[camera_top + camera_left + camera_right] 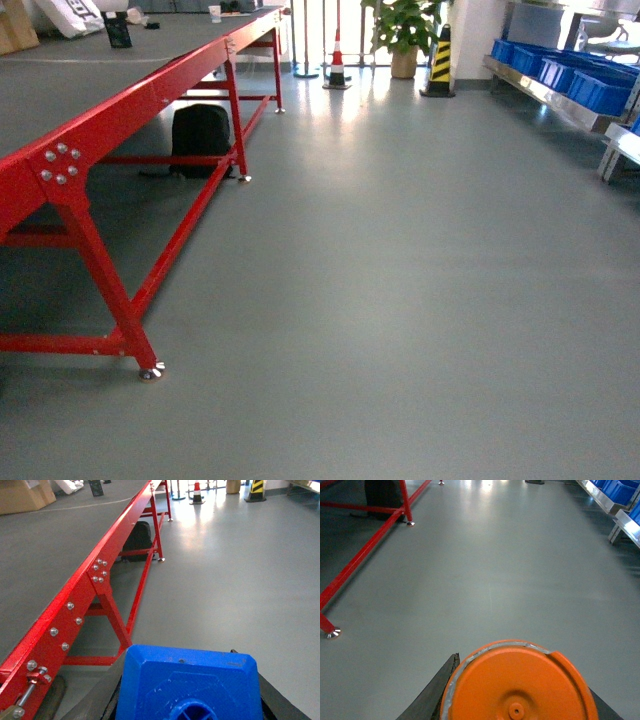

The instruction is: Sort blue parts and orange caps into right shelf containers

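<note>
Transit stage. Left gripper [187,700] is clamped on a blue part [187,682]; right gripper [517,700] is clamped on an orange cap [520,682]. Crates [585,80] sit on the shelf [545,97], far right, close together. Recommend turning right, keeping both loads level, and stopping square beside the shelf before any release.

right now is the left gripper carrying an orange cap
No, the left wrist view shows a blue part in the left gripper; the orange cap is in the right.

head cam high, facing down the aisle; both wrist cams low, forward; all share red table frame [120,100].
</note>
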Motion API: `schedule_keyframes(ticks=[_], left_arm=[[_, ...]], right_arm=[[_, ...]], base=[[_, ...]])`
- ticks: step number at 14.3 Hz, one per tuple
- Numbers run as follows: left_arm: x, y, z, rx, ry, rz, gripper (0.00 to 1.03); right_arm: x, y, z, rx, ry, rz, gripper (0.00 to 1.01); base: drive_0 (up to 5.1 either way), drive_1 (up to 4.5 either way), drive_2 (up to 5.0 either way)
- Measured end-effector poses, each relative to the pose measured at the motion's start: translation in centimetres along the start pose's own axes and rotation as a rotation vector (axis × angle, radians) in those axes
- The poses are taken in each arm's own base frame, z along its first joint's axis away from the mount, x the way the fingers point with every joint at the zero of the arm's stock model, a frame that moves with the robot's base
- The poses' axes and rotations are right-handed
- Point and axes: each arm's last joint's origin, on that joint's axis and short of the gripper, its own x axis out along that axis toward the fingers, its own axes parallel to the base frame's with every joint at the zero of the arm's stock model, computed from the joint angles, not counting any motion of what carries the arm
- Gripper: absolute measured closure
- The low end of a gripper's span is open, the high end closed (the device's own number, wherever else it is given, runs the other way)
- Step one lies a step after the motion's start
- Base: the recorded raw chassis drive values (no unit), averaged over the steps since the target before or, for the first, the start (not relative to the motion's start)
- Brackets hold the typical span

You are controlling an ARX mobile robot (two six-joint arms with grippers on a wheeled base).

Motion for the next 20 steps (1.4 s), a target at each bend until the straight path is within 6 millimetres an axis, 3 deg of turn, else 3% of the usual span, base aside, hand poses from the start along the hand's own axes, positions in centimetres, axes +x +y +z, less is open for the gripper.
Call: schedule_keyframes(ticks=[20], left_arm=[[0.00, 0.01, 0.06, 0.000, -0.003, 0.000, 0.58]], right_arm=[[0.00, -0.14, 0.03, 0.002, -0.004, -0.004, 0.57]], base=[[5.1, -2.33, -2.3]])
